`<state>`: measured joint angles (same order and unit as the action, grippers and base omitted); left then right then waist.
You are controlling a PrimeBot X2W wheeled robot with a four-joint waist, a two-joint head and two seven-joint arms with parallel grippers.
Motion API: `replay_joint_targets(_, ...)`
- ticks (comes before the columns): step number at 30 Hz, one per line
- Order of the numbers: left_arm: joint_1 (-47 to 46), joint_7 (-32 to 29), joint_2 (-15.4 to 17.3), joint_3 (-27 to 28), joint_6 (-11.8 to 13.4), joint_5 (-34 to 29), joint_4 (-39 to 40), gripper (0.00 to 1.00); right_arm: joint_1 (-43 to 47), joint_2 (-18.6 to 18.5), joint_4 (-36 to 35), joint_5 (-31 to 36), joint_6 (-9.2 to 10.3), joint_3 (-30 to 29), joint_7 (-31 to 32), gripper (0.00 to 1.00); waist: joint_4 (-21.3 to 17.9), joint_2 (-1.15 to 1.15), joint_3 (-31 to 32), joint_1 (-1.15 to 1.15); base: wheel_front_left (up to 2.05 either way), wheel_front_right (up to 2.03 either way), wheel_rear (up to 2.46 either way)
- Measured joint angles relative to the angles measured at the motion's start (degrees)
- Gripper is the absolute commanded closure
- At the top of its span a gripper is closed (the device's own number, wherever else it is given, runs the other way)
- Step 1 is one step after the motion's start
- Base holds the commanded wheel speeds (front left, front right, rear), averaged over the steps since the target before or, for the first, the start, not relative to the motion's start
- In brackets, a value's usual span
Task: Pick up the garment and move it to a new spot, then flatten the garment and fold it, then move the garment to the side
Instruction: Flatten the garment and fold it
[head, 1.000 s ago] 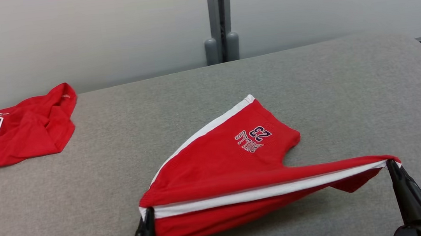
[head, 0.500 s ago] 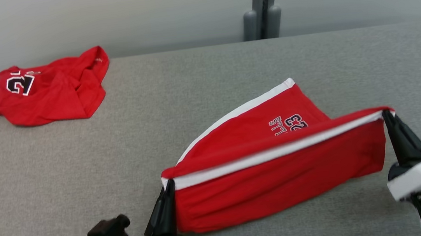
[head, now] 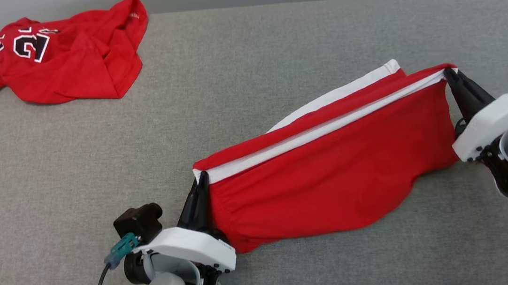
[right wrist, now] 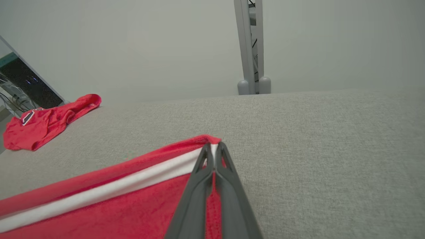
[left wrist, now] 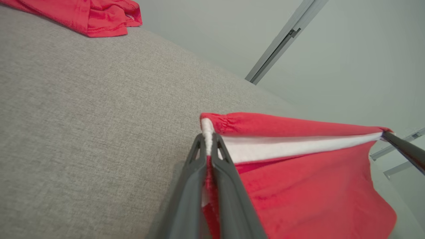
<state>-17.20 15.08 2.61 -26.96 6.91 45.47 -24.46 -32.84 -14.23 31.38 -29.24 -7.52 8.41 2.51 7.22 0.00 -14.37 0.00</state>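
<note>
The garment is a pair of red shorts with a white side stripe, stretched between both grippers above the grey table. My left gripper is shut on its near-left corner; the left wrist view has the white edge pinched between the fingers. My right gripper is shut on the far-right corner, with the stripe end clamped at the fingertips. The cloth hangs from the taut top edge, its lower part sagging onto the table. The other leg's white hem lies behind.
A second red garment, a jersey with black-and-white numbers, lies crumpled at the table's far left corner. A grey post stands behind the table's far edge. Bare grey surface lies between the two garments and right of my right gripper.
The camera has tilted down and shifted. Both grippers have come down and carried their corners forward over the shorts, so the raised flap now covers the printed leg.
</note>
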Motion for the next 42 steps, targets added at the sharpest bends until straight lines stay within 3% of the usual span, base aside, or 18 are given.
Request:
replay_joint_targets(15,-6.37,0.01,0.01,-4.72,3.75,4.68,-5.24,1.00,-14.90,-1.07,18.74,-1.36,0.01,11.27,-1.76,0.97,2.15,0.00,-3.82,0.00,0.00,0.00,0.00)
replay_joint_targets(16,-6.66,0.01,0.03,-4.98,3.77,4.90,-5.33,0.87,-15.61,-1.01,19.67,-1.56,0.01,11.83,-2.26,0.77,2.22,0.00,-3.90,0.00,0.00,0.00,0.00)
replay_joint_targets(17,-6.87,0.01,0.02,-5.24,3.82,5.08,-5.33,0.60,-16.31,-0.96,20.62,-1.60,0.01,12.38,-2.85,0.53,2.29,0.00,-3.96,0.00,0.00,0.00,0.00)
replay_joint_targets(18,-6.90,0.01,0.02,-5.39,3.98,5.08,-5.33,0.36,-16.94,-0.88,21.28,-1.65,0.01,12.96,-3.59,0.03,2.32,0.00,-3.96,0.00,0.00,0.00,0.00)
replay_joint_targets(19,-6.89,0.01,0.02,-5.59,4.16,5.09,-5.32,0.00,-17.42,-0.82,21.84,-1.68,0.01,13.52,-4.41,0.00,2.33,0.00,-3.93,0.00,0.00,0.00,0.00)
replay_joint_targets(27,-4.80,0.03,0.10,-5.17,3.68,3.27,-2.80,0.00,-18.90,-0.79,25.10,-4.64,0.02,17.44,-10.17,0.00,2.19,0.00,-2.80,0.00,0.00,0.00,0.00)
replay_joint_targets(35,0.52,0.05,0.11,-0.91,2.58,-5.31,3.12,0.00,-16.26,-3.57,24.77,-8.45,0.02,21.83,-13.33,0.00,1.85,0.00,-0.55,0.00,0.00,0.00,0.00)
replay_joint_targets(42,5.17,0.05,0.15,3.25,1.72,-10.51,8.16,0.00,-11.73,-4.28,25.09,-12.14,0.02,25.19,-12.52,0.00,1.51,0.00,2.05,0.00,0.00,0.00,0.00)
